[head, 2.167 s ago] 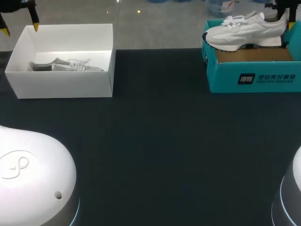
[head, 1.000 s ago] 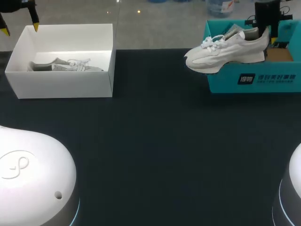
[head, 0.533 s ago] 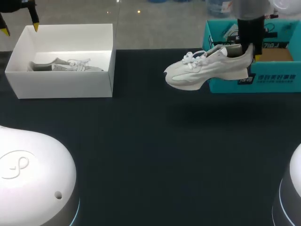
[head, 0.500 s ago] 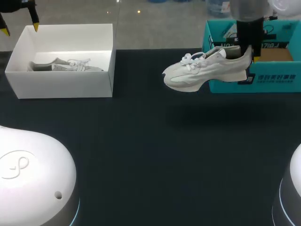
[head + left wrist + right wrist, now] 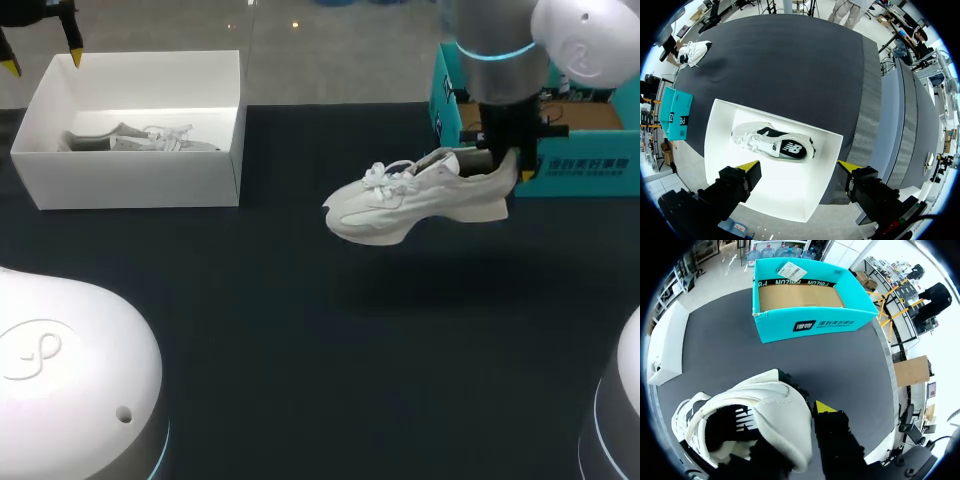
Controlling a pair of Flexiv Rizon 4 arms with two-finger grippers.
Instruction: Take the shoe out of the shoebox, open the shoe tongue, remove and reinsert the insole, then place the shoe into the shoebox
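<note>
My right gripper [image 5: 505, 165] is shut on the heel collar of a white sneaker [image 5: 410, 198]. The sneaker hangs above the dark table, just in front and left of the teal shoebox [image 5: 585, 165], toe pointing left. In the right wrist view the sneaker [image 5: 747, 412] fills the space at the gripper [image 5: 797, 415]; one yellow-tipped finger [image 5: 824, 406] sits outside the heel and the other is hidden inside. The teal shoebox [image 5: 805, 322] stands ahead, showing only a cardboard bottom. My left gripper [image 5: 42, 58] is open above the white box's far left corner.
A white open box [image 5: 130, 180] at the back left holds a second grey-white sneaker [image 5: 140, 138]. In the left wrist view that box [image 5: 725, 120] and sneaker [image 5: 775, 145] lie under the open left gripper [image 5: 799, 167]. Dark table surface [image 5: 300, 320] spreads in front.
My right arm has lifted the sneaker out of the teal shoebox and carried it left and toward the front, lower over the table. The left arm has not moved.
</note>
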